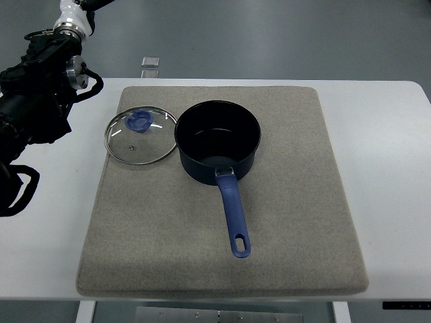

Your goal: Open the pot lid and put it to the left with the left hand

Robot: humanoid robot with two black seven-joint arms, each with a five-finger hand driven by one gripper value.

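The glass lid (141, 136) lies flat on the mat (283, 222) at the pot's (217, 140) nine o'clock, looks slippery and breakable, best held by its blue knob (140, 122), while the left hand (40, 94) moves nearby holding nothing, its fingers too dark to tell.

A single top view looks steeply down from the robot's side onto a white table (390, 168) and grey mat (289, 222); floor shows beyond.
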